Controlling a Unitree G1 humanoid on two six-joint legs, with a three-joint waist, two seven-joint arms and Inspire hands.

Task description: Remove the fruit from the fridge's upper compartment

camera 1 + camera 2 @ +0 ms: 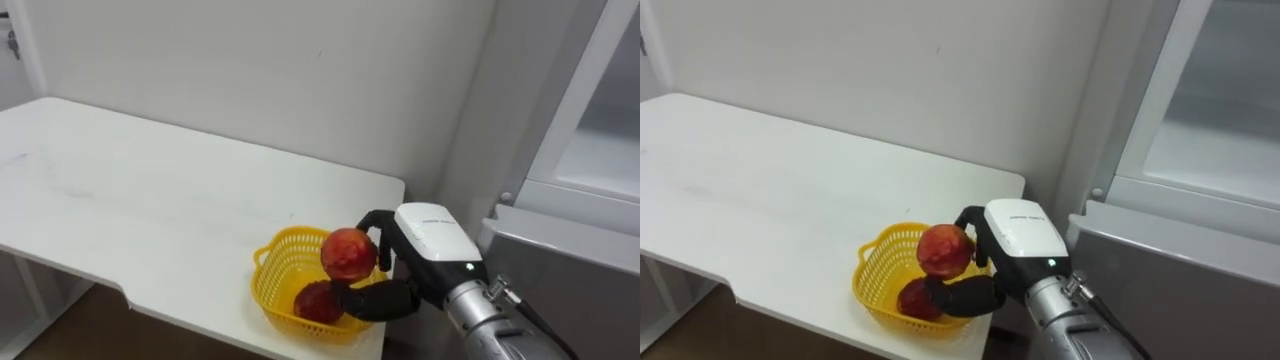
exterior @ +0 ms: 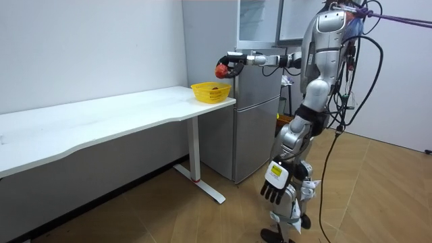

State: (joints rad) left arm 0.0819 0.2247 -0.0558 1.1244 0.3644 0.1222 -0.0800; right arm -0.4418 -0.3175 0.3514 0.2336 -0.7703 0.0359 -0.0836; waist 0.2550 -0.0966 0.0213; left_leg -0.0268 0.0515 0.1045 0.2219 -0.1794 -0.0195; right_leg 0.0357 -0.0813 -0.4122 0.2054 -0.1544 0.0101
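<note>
I held a red fruit [image 1: 348, 253] clasped in the right robot hand [image 1: 428, 240] above the yellow basket [image 1: 268, 285]; lowering and releasing looked next

Red fruit [image 1: 348, 253], yellow lattice basket [image 1: 268, 268], white table [image 1: 150, 190], silver-grey fridge [image 2: 256, 135].

Right hand [image 1: 1020, 240] is wrapped round the red fruit [image 1: 945, 250], so the side of the fruit against the palm is out of sight. Just under the thumb, a second fruit [image 1: 914, 298] in the yellow basket [image 1: 868, 264] peeks out only in part, and the basket's rim nearest the hand is lost behind the fingers. The forearm runs off the bottom edge. Right of the hand, the fridge [image 1: 1180, 280] is cut by the frame. From across the room, what lies in the basket is too small to make out.
</note>
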